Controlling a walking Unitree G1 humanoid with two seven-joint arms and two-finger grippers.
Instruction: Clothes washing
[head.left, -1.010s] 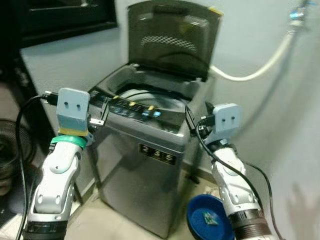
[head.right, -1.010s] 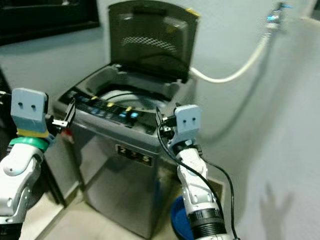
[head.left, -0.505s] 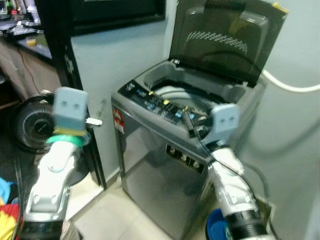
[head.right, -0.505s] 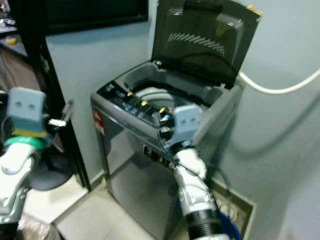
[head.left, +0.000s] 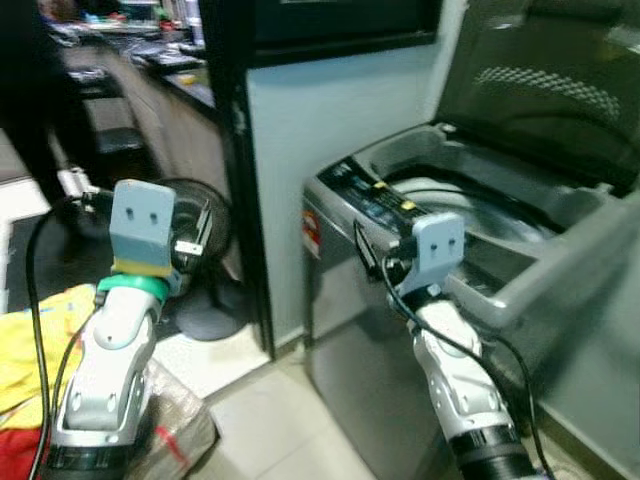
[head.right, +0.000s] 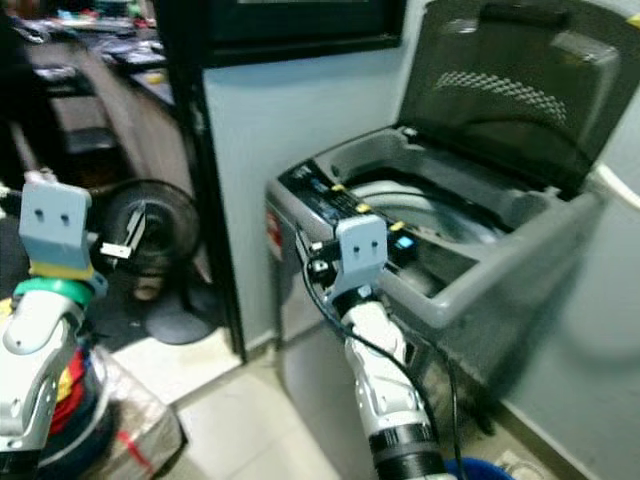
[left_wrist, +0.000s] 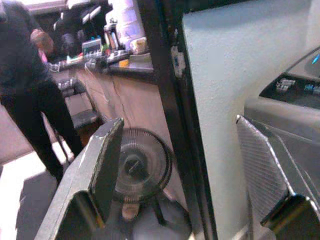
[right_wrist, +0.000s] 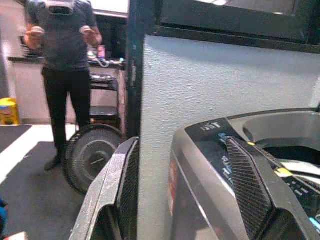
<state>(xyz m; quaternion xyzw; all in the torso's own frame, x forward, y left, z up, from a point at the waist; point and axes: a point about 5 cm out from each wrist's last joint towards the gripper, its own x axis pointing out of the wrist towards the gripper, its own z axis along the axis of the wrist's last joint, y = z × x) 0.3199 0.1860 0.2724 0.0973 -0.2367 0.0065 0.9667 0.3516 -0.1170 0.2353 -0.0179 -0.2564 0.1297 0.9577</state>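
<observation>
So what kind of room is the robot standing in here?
Probably a home laundry corner beside a kitchen: a top-loading washing machine stands with its lid up, a floor fan sits on a dark mat, and a cluttered counter runs behind.

Pale blue-grey wall (head.left: 330, 130); black door frame (head.left: 235, 170); floor fan (head.right: 150, 225) on dark grey mat; counter (left_wrist: 125, 62) behind.

The grey top-loading washing machine (head.left: 350, 330) has a smooth, faintly glossy metal-look body, a dark glossy plastic control strip (head.left: 375, 205) and a smoky translucent plastic lid (head.right: 505, 85). Beside it, the pale painted wall (head.left: 330, 130) looks matt. The left gripper's black fingers (left_wrist: 262, 170) carry finely ribbed pads. Yellow cloth (head.left: 25, 340) lies soft and crumpled
</observation>
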